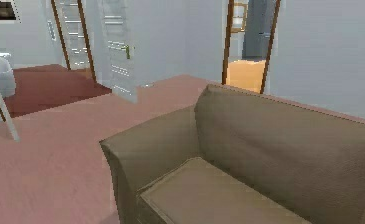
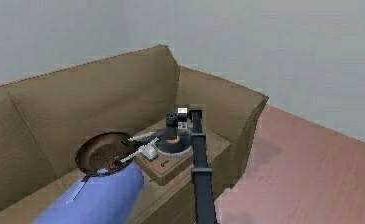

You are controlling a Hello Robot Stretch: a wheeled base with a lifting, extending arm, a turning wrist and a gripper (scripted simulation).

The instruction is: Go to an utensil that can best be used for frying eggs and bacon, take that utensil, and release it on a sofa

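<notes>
Scanning the forward view from its left, I see a dark red rug (image 1: 50, 85) on the pink floor, then white doors (image 1: 118, 50), then a doorway (image 1: 248, 50) onto an orange-floored room. At the lower right is the brown sofa (image 1: 250, 160), close in front of the base.

In the arm side view the sofa (image 2: 50, 110) spans the left and middle. On its seat, left of centre, lies a dark round pan (image 2: 96, 156) with a brownish rim, which I take for the frying utensil. A pale blue cushion (image 2: 95, 200) sits just below it toward the bottom edge. Right of the pan is the pincer (image 2: 136, 139), its thin fingers pointing at the pan's rim, and behind it the arm (image 2: 203, 180) rises from the bottom edge.

With the pan lying on the seat right at the fingertips, I cannot tell how the pincer's fingers are set or whether it has hold of anything. The pan may be resting under its own weight.

I judge this to be the last step, the release on the sofa. The next move calls for confirming that the pan sits flat on the seat and is free of the pincer. After that the arm should draw straight back, without catching the rim or nudging the cushion.
</notes>
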